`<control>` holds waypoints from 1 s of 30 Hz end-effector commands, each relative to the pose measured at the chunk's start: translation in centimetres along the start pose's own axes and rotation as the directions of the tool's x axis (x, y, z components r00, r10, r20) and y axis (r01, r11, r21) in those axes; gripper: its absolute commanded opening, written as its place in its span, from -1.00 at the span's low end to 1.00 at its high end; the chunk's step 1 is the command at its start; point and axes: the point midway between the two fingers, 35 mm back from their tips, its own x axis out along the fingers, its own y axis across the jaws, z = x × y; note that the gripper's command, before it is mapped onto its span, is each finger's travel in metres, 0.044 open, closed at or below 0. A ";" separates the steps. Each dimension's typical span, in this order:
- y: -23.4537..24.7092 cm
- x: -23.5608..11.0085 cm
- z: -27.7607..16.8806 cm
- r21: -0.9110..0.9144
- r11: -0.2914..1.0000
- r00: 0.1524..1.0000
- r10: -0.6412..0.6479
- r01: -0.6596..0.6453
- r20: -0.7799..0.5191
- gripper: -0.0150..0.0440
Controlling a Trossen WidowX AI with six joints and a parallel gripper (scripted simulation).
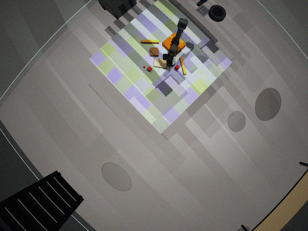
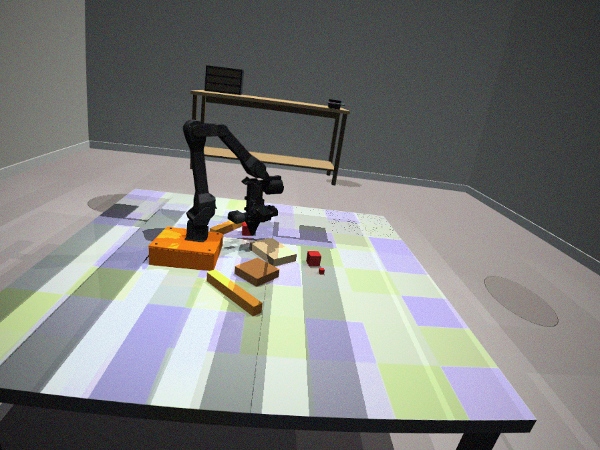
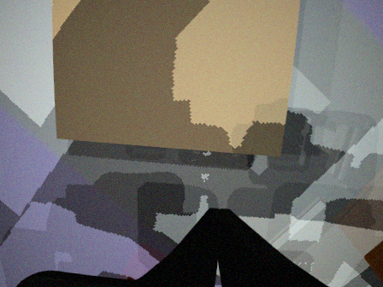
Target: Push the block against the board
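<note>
A tan rectangular board (image 1: 159, 63) (image 2: 273, 252) (image 3: 128, 85) lies flat near the middle of the table. A darker brown square block (image 1: 153, 51) (image 2: 256, 271) lies beside it, apart from it. One orange-yellow bar (image 1: 150, 41) (image 2: 234, 292) lies beyond the brown block. A second bar (image 1: 182, 65) (image 2: 225, 226) lies on the other side of the arm. My gripper (image 1: 169, 66) (image 2: 252, 226) (image 3: 218, 218) is shut and empty. It points down, low over the table, just off one side of the tan board with a small gap. Neither the block nor the board touches a bar.
The arm's orange base (image 1: 167, 44) (image 2: 179, 252) stands close behind the block and the board. A red cube (image 1: 176, 67) sits between my gripper and the second bar. Another red cube (image 1: 149, 68) (image 2: 313, 258) and a tiny red one (image 1: 143, 67) (image 2: 321, 270) lie past the tan board.
</note>
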 end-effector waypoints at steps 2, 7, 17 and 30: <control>-1.1 3.5 -0.4 0.009 1.000 0.999 -0.030 0.030 -0.010 -0.49; -1.0 3.5 -0.3 0.009 0.999 0.999 -0.030 0.030 -0.010 -0.49; -0.9 3.5 0.8 0.009 0.999 0.999 -0.031 0.031 -0.009 -0.49; -0.7 3.5 2.4 0.009 0.999 0.999 -0.031 0.031 -0.007 -0.49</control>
